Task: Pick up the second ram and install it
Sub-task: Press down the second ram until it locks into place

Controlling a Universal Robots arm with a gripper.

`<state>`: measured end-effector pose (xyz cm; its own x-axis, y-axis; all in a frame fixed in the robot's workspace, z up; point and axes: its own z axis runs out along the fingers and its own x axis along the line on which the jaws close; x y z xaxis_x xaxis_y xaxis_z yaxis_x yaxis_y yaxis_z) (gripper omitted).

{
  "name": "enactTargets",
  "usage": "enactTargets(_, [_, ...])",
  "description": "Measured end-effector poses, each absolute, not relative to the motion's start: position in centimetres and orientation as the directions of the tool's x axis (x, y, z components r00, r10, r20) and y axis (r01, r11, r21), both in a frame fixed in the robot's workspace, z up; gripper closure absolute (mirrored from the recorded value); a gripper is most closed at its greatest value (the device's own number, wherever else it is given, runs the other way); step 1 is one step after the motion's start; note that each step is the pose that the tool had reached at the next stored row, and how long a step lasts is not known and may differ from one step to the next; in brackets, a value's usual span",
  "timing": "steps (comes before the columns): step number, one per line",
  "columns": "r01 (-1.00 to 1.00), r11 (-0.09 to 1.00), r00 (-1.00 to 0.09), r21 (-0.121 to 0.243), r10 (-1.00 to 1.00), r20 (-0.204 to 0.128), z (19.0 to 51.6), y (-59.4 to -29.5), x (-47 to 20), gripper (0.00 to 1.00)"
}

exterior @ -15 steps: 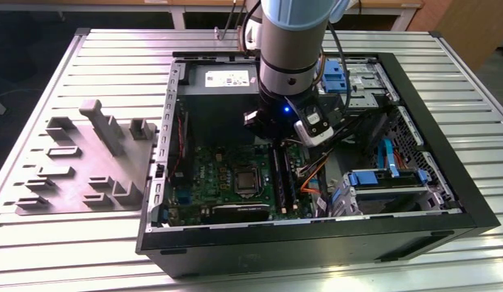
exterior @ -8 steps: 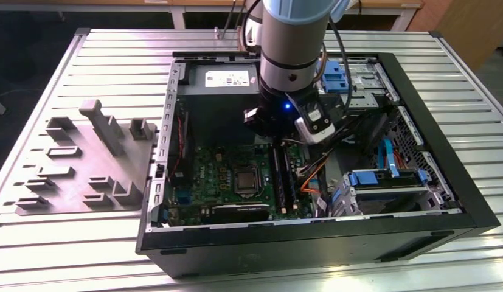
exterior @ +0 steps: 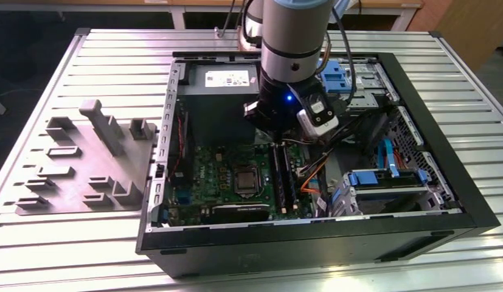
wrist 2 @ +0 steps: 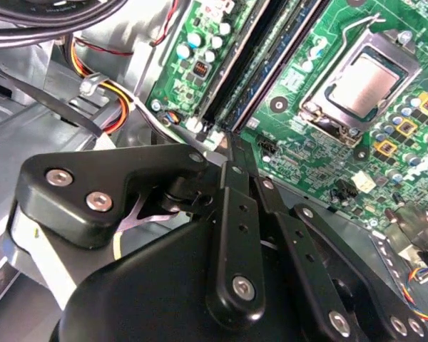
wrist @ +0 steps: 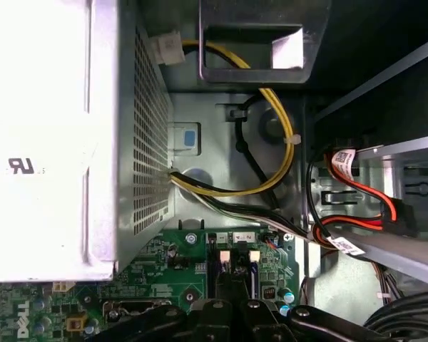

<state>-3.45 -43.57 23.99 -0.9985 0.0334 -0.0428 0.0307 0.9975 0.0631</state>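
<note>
Ribbed metal tabletop (exterior: 64, 243) carries an open computer case (exterior: 446, 182). Inside it, the gripper (wrist 2: 232, 142), fingers pinched together, hangs just above the slots' end; the second ram (wrist 2: 260, 78) sits seated directly below.

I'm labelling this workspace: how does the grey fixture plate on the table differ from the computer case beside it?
The fixture plate is light grey; the computer case is black. The plate is low and flat with small upright blocks; the case is a deep box, open on top, showing a green motherboard. The arm reaches into the case, not over the plate. Both rest on the slatted metal table.
</note>
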Motion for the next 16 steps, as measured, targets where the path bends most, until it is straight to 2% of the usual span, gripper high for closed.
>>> enactTargets(16, [0.031, 0.998, -0.999, 0.063, 0.033, -0.043, 24.0, -45.7, -3.5, 0.9])
